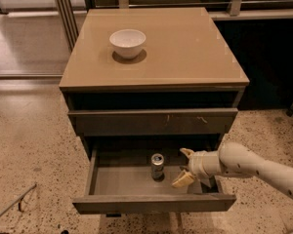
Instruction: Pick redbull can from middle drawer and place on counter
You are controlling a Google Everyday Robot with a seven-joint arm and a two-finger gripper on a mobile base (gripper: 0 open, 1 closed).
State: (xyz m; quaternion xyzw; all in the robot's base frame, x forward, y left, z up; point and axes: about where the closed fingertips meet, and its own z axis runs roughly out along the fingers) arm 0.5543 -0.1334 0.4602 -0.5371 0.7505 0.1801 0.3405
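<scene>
Redbull can (157,166) stands upright on the tray of the open middle drawer (122,181), its long axis vertical, near the tray's centre. The gripper (184,166) is inside the drawer just beside the can, on the camera's right, at about can height. Its two pale fingers are spread, one toward the back and one toward the front, clear of the can. The gap faces the can, so a short sideways reach should straddle it. The counter (185,52) above carries a white bowl (128,42).
</scene>
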